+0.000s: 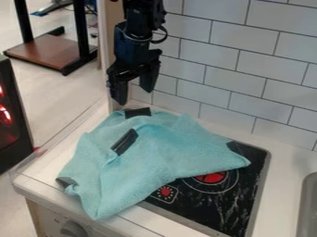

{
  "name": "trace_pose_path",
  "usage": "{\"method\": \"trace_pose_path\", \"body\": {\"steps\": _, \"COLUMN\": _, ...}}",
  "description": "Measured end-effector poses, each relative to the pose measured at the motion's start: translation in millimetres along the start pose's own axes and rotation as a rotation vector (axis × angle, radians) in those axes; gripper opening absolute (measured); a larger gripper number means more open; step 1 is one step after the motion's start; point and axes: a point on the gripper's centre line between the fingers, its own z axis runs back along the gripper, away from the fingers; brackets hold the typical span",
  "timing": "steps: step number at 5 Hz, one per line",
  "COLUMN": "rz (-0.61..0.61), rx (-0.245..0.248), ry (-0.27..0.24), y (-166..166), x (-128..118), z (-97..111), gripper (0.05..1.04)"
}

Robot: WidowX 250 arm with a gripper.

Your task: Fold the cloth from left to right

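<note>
While the gripper (134, 96) is held just above the far edge of the blue cloth (164, 150), its two fingers are kept apart and pointed downward. The cloth is spread in loose, uneven folds, partly across the pale desk (37, 171) and partly over the black stove top (232, 203), by which a red burner mark (213, 177) is left exposed beside the fabric. Dark patches can be seen on the cloth at its far edge, near its middle and at its left corner. Behind the desk, a wall (248, 83) is covered with pale rectangular tiles.
</note>
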Motion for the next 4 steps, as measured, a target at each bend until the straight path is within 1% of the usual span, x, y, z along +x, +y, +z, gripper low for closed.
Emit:
{"method": "trace_pose_path", "body": {"steps": 1, "rz": 0.221, "rx": -0.014, "ry": -0.028, "y": -12, "x": 6, "z": -11, "gripper": 0.999}}
{"method": "trace_pose_path", "body": {"steps": 2, "rz": 0.341, "rx": 0.008, "ry": -0.065, "y": -22, "x": 13, "z": -25, "gripper": 0.999}}
{"method": "trace_pose_path", "body": {"steps": 3, "rz": 0.441, "rx": 0.046, "ry": -0.071, "y": -31, "x": 17, "z": -42, "gripper": 0.999}}
{"method": "trace_pose_path", "body": {"steps": 4, "rz": 0.468, "rx": 0.114, "ry": -0.069, "y": -38, "x": 17, "z": -61, "gripper": 0.999}}
